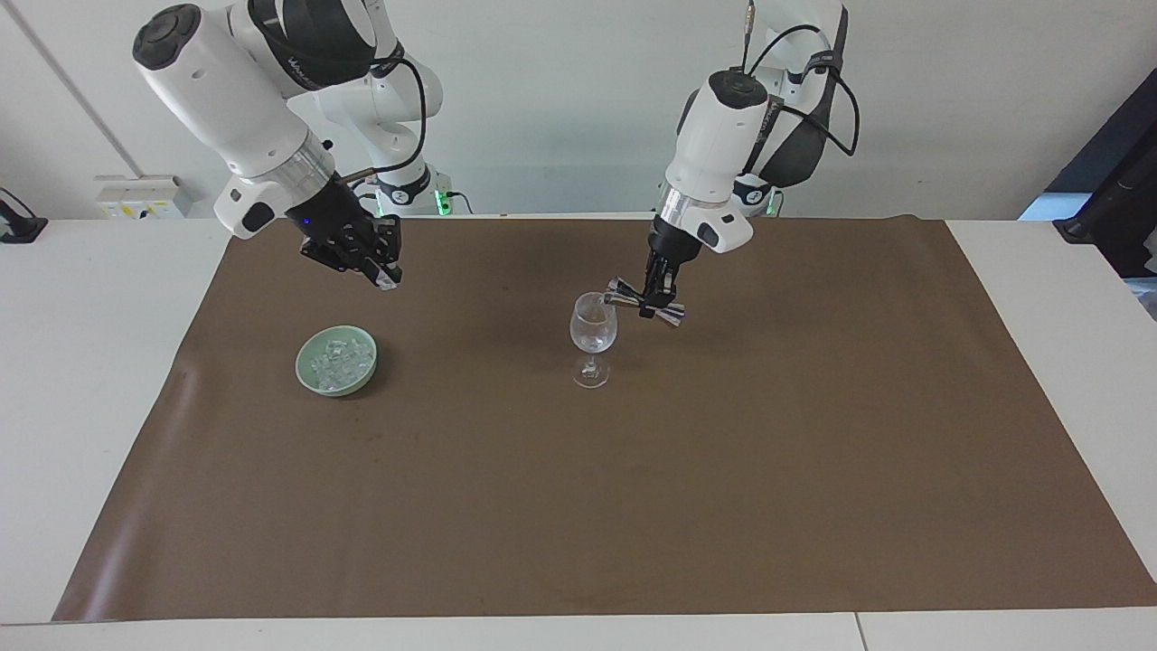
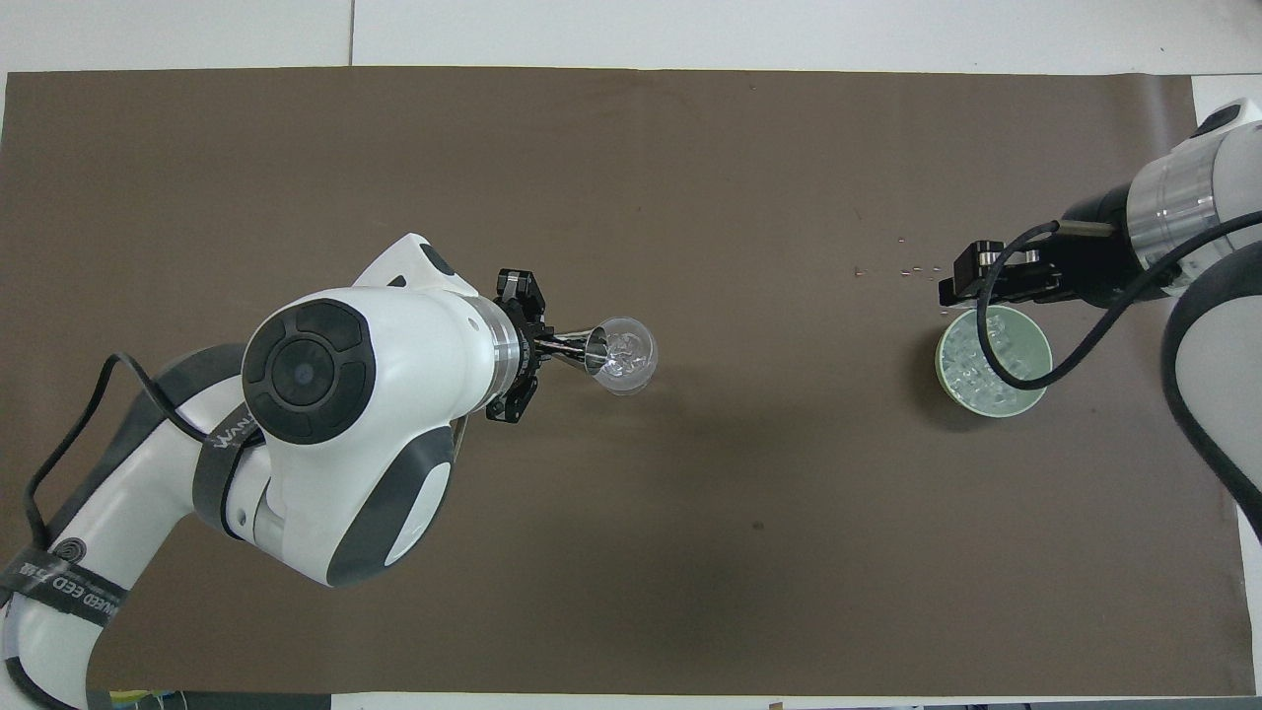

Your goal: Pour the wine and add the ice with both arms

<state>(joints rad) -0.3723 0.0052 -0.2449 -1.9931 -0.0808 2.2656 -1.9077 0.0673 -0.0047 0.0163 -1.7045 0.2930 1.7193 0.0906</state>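
Observation:
A clear stemmed glass stands mid-mat. My left gripper is shut on the waist of a metal double-cone jigger, which is tipped with one mouth at the glass's rim. A heap of ice lies in a pale green bowl toward the right arm's end. My right gripper hangs in the air over the mat by the bowl's rim, on the side toward the glass, shut on a single ice cube.
A brown mat covers most of the white table. A few tiny specks lie on the mat a little farther from the robots than the bowl.

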